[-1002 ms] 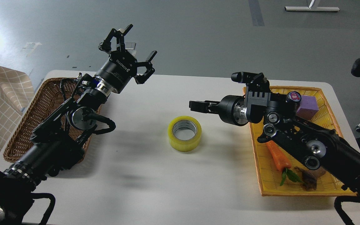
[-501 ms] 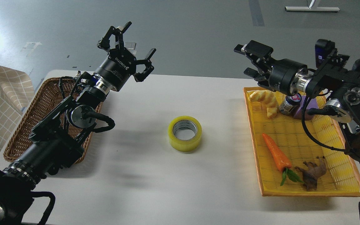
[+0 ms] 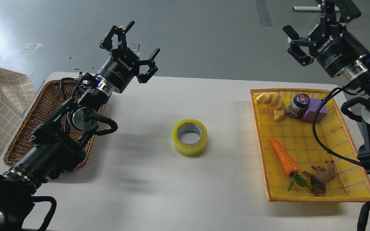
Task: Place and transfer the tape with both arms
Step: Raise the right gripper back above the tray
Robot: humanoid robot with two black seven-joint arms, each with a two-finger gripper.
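The tape (image 3: pixel 189 137), a yellow translucent roll with a grey-white core, lies flat on the white table (image 3: pixel 159 192) near its middle, touched by nothing. My left gripper (image 3: pixel 129 39) is open and empty, raised above the table's far left edge, well up and left of the tape. My right gripper (image 3: pixel 313 33) is open and empty, raised high at the top right, above and beyond the yellow tray, far from the tape.
A brown wicker basket (image 3: pixel 45 106) stands at the left under my left arm. A yellow tray (image 3: pixel 348 150) at the right holds a croissant (image 3: pixel 273 102), a small jar (image 3: pixel 298 105), a purple cube (image 3: pixel 315 110), a carrot (image 3: pixel 284 157) and a toy animal (image 3: pixel 321 178).
My right arm has swung up and to the right, from over the table beside the tape to high above the tray. The left gripper and the tape have barely moved.
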